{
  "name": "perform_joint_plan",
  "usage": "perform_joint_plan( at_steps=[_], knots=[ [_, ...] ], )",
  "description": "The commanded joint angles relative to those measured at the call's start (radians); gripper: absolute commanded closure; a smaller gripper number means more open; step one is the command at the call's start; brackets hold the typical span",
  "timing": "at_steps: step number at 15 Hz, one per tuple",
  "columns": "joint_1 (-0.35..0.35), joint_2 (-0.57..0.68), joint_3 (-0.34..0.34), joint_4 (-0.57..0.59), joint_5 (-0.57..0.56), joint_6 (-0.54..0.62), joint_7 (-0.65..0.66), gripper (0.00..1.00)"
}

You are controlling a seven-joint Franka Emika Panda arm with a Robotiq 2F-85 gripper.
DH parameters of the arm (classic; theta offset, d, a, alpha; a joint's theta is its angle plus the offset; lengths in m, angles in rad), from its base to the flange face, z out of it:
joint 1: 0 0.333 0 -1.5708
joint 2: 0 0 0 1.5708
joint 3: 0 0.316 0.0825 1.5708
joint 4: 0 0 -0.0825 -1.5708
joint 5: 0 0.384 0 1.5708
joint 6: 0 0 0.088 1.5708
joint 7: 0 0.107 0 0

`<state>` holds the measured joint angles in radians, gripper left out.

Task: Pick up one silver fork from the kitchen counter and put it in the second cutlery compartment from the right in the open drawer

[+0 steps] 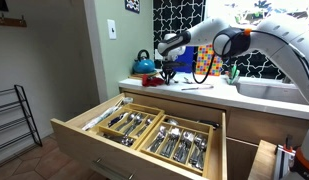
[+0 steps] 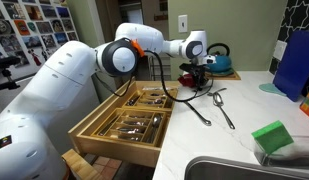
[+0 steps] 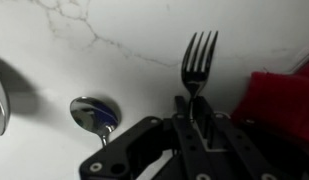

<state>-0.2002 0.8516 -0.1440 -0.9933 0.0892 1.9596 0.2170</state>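
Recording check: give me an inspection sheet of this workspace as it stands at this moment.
Surface: kitchen counter, pale and veined.
Job's things: silver fork between the gripper's fingers, not yet held; drawer open, both trays holding cutlery.
Clutter: spoon, loose utensils, blue kettle, green sponge.
Grippers: gripper closing on the fork's handle, over the counter.
Cables: black cable hanging from the arm.
Surroundings: sink, wall plate, wire rack.
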Motion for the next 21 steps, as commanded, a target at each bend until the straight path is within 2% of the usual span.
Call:
perform_joint_plan(
  at_steps=[1, 4, 7, 10, 14, 21],
  knots=[
    [-0.01, -0.001, 0.003, 0.02, 0.008, -0.044, -0.001, 0.96],
    [-0.016, -0.076, 0.006, -0.061, 0.006, -0.043, -0.048, 0.92],
    [-0.005, -0.212, -0.013, -0.216, -0.032, -0.009, -0.122, 0.93],
    [-0.003, -0.333, -0.004, -0.336, -0.07, -0.015, -0.307, 0.92],
    [0.017, -0.495, 0.0, -0.514, -0.133, 0.035, -0.503, 0.94],
    [0.031, -0.771, 0.073, -0.817, -0.177, 0.03, -0.797, 0.94]
  ],
)
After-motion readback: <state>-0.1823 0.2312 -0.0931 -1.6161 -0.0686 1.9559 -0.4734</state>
